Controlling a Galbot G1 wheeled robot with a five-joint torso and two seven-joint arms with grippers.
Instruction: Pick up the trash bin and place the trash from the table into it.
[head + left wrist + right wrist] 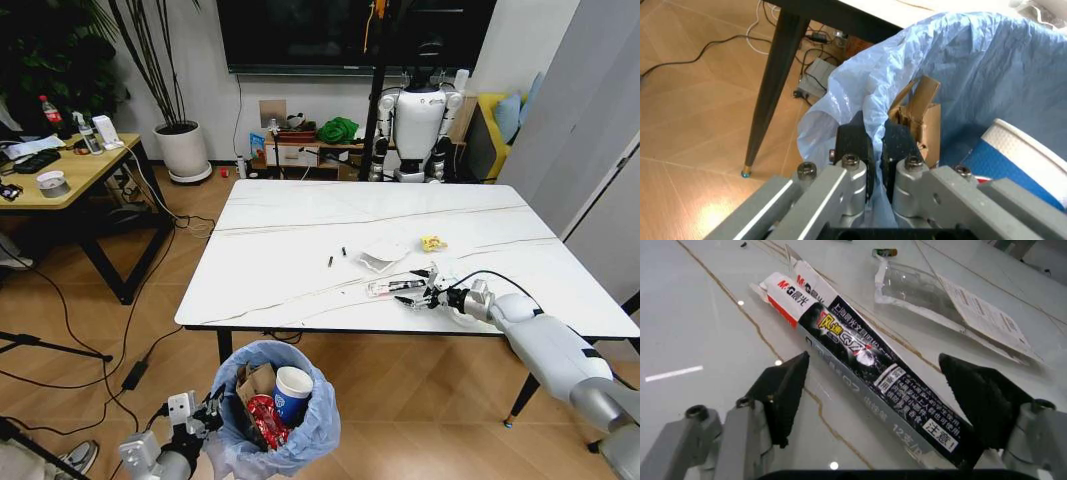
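Up close, the right wrist view reveals print on a long dark pen box, red and white at one end; the head view gives just a sliver near the table's front edge. The right gripper straddles it, fingers spread wide, nothing gripped. Beside it lies a clear plastic wrapper. Below that edge, the left gripper pinches the trash bin's blue liner rim, jaws narrow. Inside: paper cup, brown carton.
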